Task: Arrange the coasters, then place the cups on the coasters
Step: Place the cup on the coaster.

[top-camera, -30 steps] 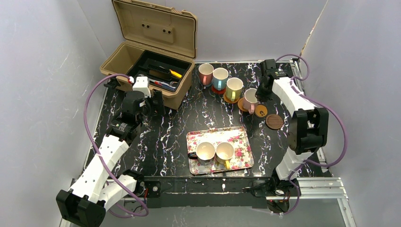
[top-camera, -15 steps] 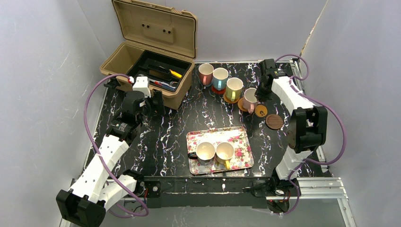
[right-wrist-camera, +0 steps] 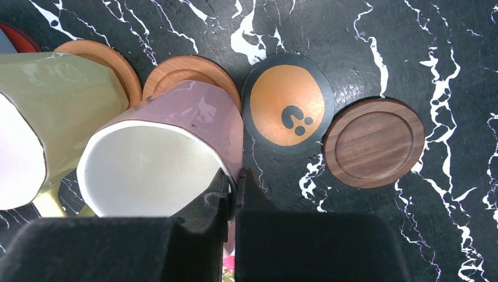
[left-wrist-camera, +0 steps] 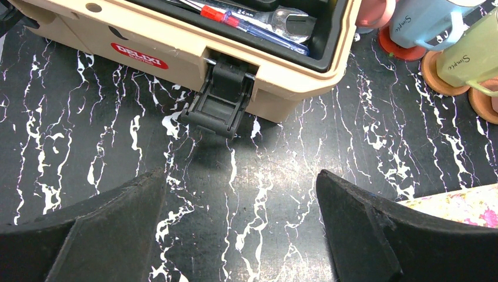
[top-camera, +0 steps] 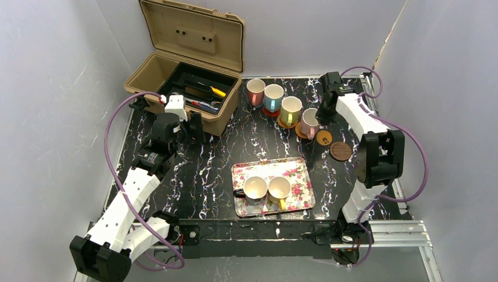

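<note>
Pink ceramic mug (right-wrist-camera: 158, 153) is over the round wooden coaster (right-wrist-camera: 182, 73), right gripper (right-wrist-camera: 233, 179) pinching its rim. It seems off-centre, so centre and level it before you release. Left gripper (left-wrist-camera: 239, 182) gapes wide, empty.

Both white-shelled arms (top-camera: 126, 200) have black joints (top-camera: 382, 158), looping purple cables (top-camera: 107, 141) and matte black fingers (left-wrist-camera: 94, 229).

right hand (top-camera: 320, 117) at pink cup (top-camera: 309, 121) standing on orange coaster (top-camera: 300, 132).
</note>
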